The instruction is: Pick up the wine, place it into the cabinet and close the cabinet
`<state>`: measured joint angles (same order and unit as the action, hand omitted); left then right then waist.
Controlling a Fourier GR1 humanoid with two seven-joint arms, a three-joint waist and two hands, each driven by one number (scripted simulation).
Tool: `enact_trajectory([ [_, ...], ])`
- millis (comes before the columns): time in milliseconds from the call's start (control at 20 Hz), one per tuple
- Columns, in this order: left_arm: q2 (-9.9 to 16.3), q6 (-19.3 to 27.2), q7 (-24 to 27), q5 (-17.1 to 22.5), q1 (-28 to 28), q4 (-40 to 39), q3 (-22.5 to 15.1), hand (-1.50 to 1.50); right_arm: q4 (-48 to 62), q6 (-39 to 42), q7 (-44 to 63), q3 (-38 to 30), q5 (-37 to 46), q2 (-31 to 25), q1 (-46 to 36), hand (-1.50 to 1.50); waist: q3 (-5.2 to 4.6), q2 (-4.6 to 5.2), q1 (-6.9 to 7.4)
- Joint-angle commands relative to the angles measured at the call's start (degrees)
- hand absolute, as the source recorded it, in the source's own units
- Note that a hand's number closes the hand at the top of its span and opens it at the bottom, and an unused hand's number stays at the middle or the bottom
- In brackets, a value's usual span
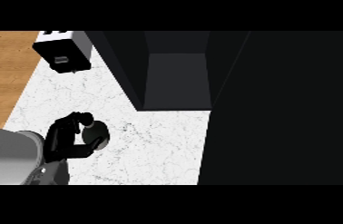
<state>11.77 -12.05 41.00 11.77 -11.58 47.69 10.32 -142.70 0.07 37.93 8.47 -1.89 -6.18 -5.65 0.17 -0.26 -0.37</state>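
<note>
One hand (67,139) is all I can see, the left, near the counter's (161,141) left edge with its fingers and thumb curled round the wine (95,131). I'd say I have it held from the side so the bottle stays upright for the carry. From straight above it shows as a dark round shape, glossy, with no label visible. The cabinet (175,73) stands open at the counter's back edge, its door (268,109) swung out to the right. A toaster (62,51) sits at the back left corner
</note>
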Motion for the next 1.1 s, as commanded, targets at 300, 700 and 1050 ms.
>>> enact_trajectory([
  [300,0.3,0.4,2.3,-2.7,6.0,13.0,-2.9,1.50,-6.1,1.9,0.3,-1.5,-3.8,0.3,4.3,-1.50,-0.14,0.09,0.35],
  [700,-2.2,-3.1,-12.1,4.3,12.5,34.1,-5.9,1.50,-4.7,-0.4,5.8,-3.1,-3.9,0.5,-2.8,-1.50,-0.15,0.06,0.75],
  [1050,-4.6,3.5,-28.3,4.5,9.2,48.0,-10.7,1.50,-2.7,2.4,0.4,-4.6,-5.8,0.7,1.2,-1.50,-0.11,0.13,0.33],
])
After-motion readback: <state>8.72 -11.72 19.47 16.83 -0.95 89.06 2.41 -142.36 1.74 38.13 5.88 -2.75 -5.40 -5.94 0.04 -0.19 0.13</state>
